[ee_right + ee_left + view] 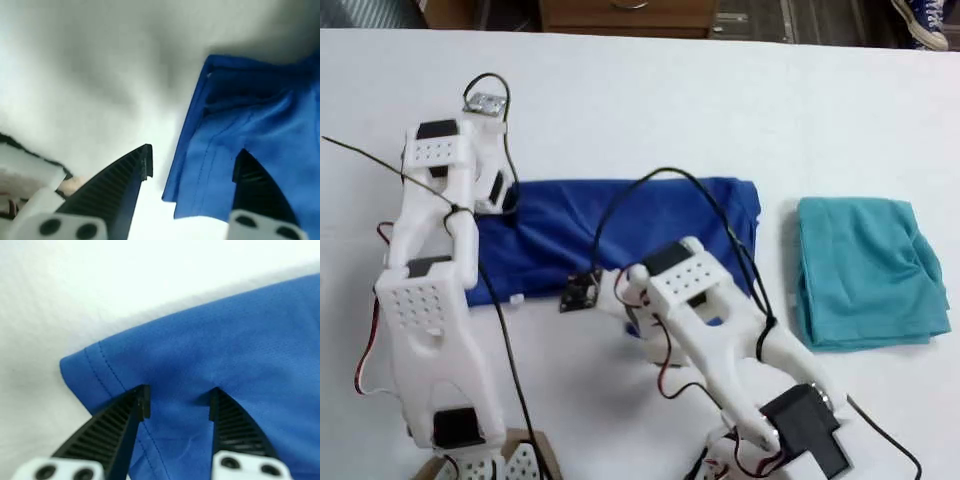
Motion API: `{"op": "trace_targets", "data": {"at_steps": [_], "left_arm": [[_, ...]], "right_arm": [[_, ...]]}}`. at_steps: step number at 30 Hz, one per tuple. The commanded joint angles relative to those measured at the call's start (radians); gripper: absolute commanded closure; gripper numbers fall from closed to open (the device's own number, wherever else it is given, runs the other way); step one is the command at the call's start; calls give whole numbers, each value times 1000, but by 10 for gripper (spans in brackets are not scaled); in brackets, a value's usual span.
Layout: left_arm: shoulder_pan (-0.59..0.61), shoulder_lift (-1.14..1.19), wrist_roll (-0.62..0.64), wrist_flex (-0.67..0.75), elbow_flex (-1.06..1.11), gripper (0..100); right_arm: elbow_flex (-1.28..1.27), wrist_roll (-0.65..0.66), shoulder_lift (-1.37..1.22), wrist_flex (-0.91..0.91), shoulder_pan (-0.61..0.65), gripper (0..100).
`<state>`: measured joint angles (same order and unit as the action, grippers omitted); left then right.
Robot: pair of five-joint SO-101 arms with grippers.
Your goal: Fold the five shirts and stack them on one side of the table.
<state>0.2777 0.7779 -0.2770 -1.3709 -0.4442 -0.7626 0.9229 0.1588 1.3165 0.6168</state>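
A blue shirt (620, 225) lies flat across the middle of the white table (720, 100), folded into a long band. A folded teal shirt (865, 270) lies to its right. My left gripper (505, 200) is at the blue shirt's left end. In the left wrist view it (179, 402) is open, both fingertips down on the blue shirt (240, 340) just inside a hemmed corner. My right gripper (638, 325) is at the shirt's near edge, mostly hidden under its wrist. Seen from the right wrist it (194, 162) is open and straddles the blue shirt's (260, 125) edge, with one finger over bare table.
Black cables (710, 200) from the right arm arc over the blue shirt. Wooden furniture (625, 15) stands beyond the table's far edge. Bare tabletop stretches behind both shirts and in front of the teal one.
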Motion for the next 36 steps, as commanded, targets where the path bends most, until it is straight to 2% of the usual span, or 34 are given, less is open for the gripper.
{"op": "trace_targets", "data": {"at_steps": [1, 13, 16, 22, 28, 36], "left_arm": [[-12, 8, 2, 40, -18, 789], [-12, 8, 2, 40, -18, 789], [-12, 8, 2, 40, -18, 789], [-12, 8, 2, 40, -18, 789], [-12, 8, 2, 40, -18, 789], [-9, 8, 0, 40, -18, 789]], "right_arm": [[-28, -41, 19, -68, 5, 731], [-58, -49, -120, -211, 2, 733], [-46, -91, -168, -228, -19, 734], [-37, -118, -177, -223, -24, 837], [-52, -149, -177, -197, -22, 720], [-57, -140, -176, -225, 28, 719]]}}
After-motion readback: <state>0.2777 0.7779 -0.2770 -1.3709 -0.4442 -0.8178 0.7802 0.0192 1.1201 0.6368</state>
